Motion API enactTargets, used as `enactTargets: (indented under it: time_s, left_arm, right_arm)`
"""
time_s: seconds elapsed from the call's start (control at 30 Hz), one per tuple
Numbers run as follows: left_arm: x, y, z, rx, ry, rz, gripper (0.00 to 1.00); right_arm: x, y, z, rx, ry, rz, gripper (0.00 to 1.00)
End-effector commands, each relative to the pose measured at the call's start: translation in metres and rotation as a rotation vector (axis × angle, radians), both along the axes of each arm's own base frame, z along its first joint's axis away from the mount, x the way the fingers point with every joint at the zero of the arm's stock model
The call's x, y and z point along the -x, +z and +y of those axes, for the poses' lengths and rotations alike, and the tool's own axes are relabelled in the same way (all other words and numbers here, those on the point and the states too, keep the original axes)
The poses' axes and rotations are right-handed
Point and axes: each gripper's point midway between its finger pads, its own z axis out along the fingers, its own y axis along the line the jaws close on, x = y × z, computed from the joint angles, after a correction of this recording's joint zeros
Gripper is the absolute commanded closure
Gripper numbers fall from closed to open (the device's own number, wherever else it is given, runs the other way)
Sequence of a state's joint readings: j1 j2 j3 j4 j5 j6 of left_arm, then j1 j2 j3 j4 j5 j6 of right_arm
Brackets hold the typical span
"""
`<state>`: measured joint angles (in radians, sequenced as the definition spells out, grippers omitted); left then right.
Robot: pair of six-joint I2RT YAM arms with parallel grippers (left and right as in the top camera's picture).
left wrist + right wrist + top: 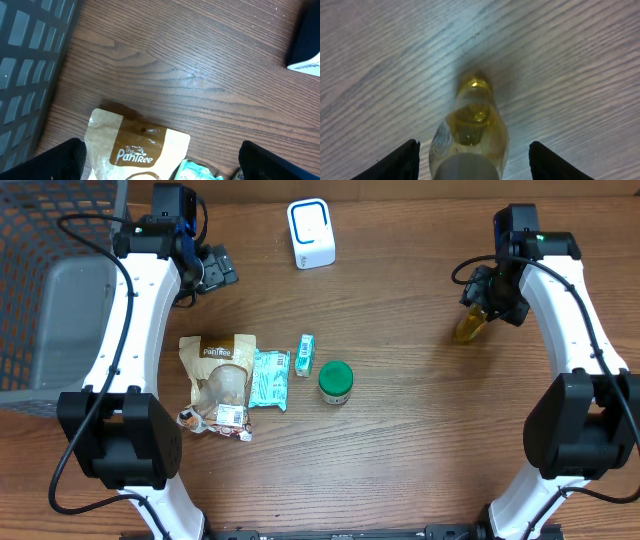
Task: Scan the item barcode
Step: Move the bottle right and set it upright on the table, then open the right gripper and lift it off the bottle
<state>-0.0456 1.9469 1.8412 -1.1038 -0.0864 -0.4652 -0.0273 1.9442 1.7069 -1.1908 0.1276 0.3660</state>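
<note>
The overhead camera looked straight down on the whole surface (400, 460). Each wrist camera faced down, close: left shared the Pantree bag (135, 150) with it, right the yellow bottle (472, 120).

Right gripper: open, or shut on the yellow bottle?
Open. In the right wrist view the right gripper straddles the yellow bottle without touching it; table shows on both sides.

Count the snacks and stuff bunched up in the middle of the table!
4: the Pantree bag at the left, a teal packet beside it, a small green box next, and a green-lidded jar at the right. More could hide under the bag.
</note>
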Motion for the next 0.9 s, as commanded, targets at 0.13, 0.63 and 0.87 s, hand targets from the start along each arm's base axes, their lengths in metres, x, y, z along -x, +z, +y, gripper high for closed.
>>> enactTargets:
  time_s: [0.13,0.63,0.87]
  left_arm:
    - [-0.003,0.012,-0.001,0.01,0.007,-0.033,0.0]
    - [-0.003,0.012,-0.001,0.01,0.007,-0.033,0.0]
    - [-0.003,0.012,-0.001,0.01,0.007,-0.033,0.0]
  right_arm:
    - [-0.036,0.018,-0.008,0.059,0.081,-0.159,0.2]
    - [-0.073,0.044,0.105,-0.309,0.388,-0.374,0.13]
    - [-0.034,0.028,0.147,-0.364,0.382,-0.208,0.0]
